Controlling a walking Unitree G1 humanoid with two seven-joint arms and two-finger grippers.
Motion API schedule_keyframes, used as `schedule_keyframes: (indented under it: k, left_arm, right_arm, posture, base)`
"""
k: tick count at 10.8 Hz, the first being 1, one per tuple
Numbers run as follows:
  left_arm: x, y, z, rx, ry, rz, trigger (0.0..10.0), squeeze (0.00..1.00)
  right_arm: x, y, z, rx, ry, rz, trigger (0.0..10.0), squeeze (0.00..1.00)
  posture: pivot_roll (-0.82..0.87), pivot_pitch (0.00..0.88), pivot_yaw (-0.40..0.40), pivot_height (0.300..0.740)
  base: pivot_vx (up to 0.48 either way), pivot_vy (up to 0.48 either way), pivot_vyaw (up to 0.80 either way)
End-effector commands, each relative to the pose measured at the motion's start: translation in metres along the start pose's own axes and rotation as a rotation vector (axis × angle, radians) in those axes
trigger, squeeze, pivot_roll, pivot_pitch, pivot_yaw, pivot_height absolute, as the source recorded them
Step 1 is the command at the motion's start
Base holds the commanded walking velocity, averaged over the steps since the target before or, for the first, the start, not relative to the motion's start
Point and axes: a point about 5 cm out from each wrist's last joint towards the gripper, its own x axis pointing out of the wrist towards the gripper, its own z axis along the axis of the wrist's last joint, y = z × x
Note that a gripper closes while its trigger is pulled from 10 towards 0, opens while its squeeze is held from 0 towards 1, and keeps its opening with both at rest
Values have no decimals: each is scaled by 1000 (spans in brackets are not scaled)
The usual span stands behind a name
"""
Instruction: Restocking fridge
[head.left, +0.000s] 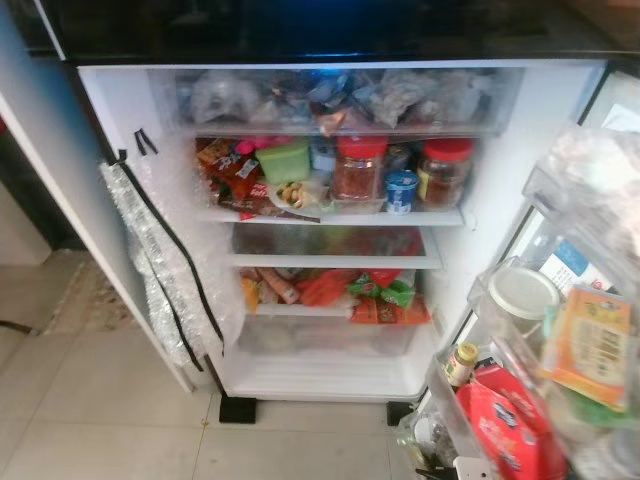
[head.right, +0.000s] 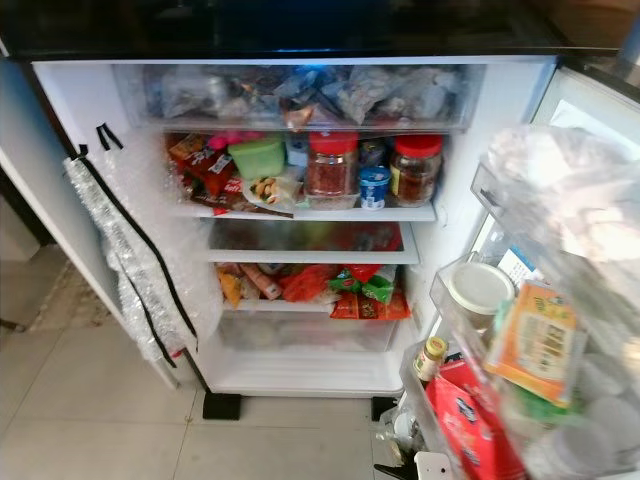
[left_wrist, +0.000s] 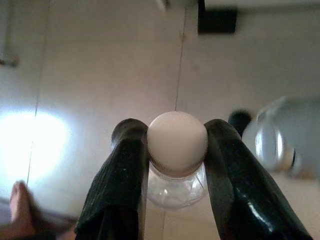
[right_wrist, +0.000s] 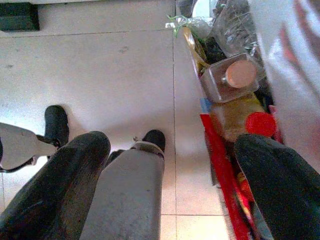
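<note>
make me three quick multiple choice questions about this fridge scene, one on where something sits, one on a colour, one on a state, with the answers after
1. Where are the two red-lidded jars?
A. On the fridge's upper shelf
B. On the floor tiles
C. In the door's lowest bin

2. What colour is the cap of the bottle in the left tool?
A. Blue
B. White
C. Black

3. What state is the right tool in?
A. Shut on a jar
B. Shut on a bag
C. Open, holding nothing

Answers:
1. A: the red-lidded jars stand on the upper shelf beside a small blue tub.
2. B: the left tool is clamped around the clear bottle under its white cap.
3. C: the right tool has its fingers spread over floor tiles.
</note>
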Motion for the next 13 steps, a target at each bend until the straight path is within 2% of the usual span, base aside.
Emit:
schedule_keyframes:
  k: [1, 2, 4, 5, 6, 7, 8, 9, 10, 11, 13]
  left_arm:
    - [30, 8, 110, -4, -352, 30, 10000, 0]
    - [27, 6, 150, 24, -528, -1, 10000, 0]
    - [14, -11, 188, -1, -737, -96, 10000, 0]
    - [1, -40, 205, -13, -810, -295, 10000, 0]
    - [-12, -62, 210, 5, -831, -447, 10000, 0]
    - [-25, -77, 208, 0, -802, -577, 10000, 0]
    - [-30, -76, 209, 17, -826, -563, 10000, 0]
    - [-37, -70, 218, 33, -893, -528, 10000, 0]
    - [-39, -69, 220, 23, -902, -522, 10000, 0]
    - [-43, -64, 219, 44, -871, -488, 10000, 0]
    - [-42, -61, 219, 73, -864, -451, 10000, 0]
  right_arm:
    - [0, 1, 1, -7, -3, 6, 10000, 0]
    - [0, 1, 2, -2, -5, 9, 10000, 0]
    - [0, 1, 2, -2, -6, 10, 10000, 0]
    - [0, 1, 3, -8, -3, 14, 10000, 0]
    - [0, 1, 3, -12, -2, 16, 10000, 0]
    - [0, 1, 2, -9, -1, 17, 10000, 0]
    - [0, 1, 2, -4, -4, 15, 10000, 0]
    - [0, 0, 2, 0, -3, 14, 10000, 0]
    - [0, 0, 1, 2, -3, 13, 10000, 0]
    - [0, 0, 1, 13, -7, 11, 10000, 0]
    - [0, -1, 1, 12, -5, 10, 10000, 0]
  posture:
    - [75, 0, -11, 740]
    - [67, 0, -9, 740]
    - [67, 0, -11, 740]
    - [72, 0, -12, 740]
    - [73, 0, -12, 740]
    - [71, 0, -5, 740]
    - [73, 0, -6, 740]
    - [70, 0, -1, 740]
    - [66, 0, 2, 740]
    - [59, 0, 5, 740]
    - [67, 0, 0, 740]
  base:
    - [0, 0, 0]
    - [0, 0, 0]
    - [0, 0, 0]
    - [0, 0, 0]
    - [0, 0, 0]
    - [0, 0, 0]
    - [0, 0, 0]
    - [0, 0, 0]
    - [0, 0, 0]
    - [0, 0, 0]
    - [0, 0, 0]
